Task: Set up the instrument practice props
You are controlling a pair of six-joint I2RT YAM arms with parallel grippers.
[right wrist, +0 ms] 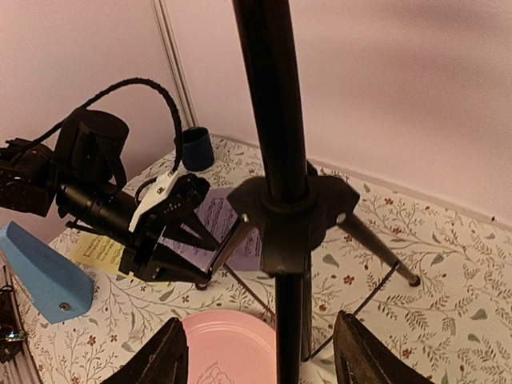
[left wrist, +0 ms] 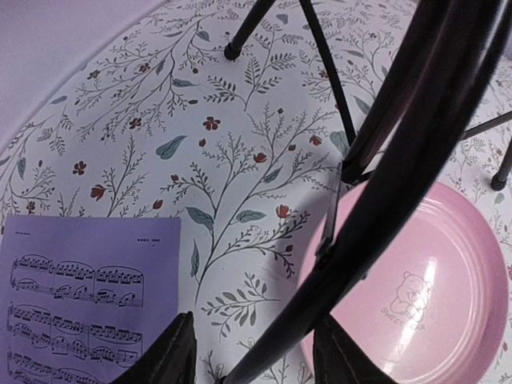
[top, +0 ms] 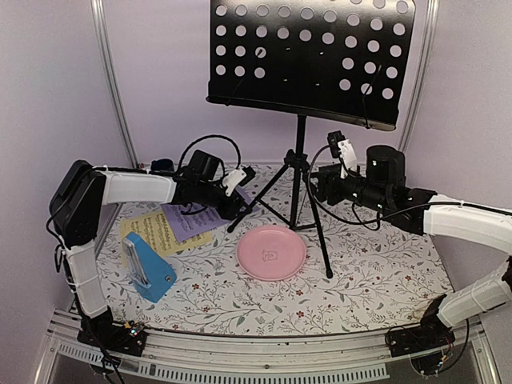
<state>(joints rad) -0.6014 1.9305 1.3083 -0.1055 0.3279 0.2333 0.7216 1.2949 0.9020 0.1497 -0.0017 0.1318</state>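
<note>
Both grippers have their jaws apart, clamped on nothing. The left gripper straddles the left front tripod leg of the black music stand, with gaps on each side. The right gripper straddles the stand's right front leg just below the leg hub, not touching. The stand is upright on the floral table. Left of the stand, the lilac sheet overlaps the yellow sheet. The blue metronome sits farther left and nearer. The pink plate lies between the stand's front legs.
</note>
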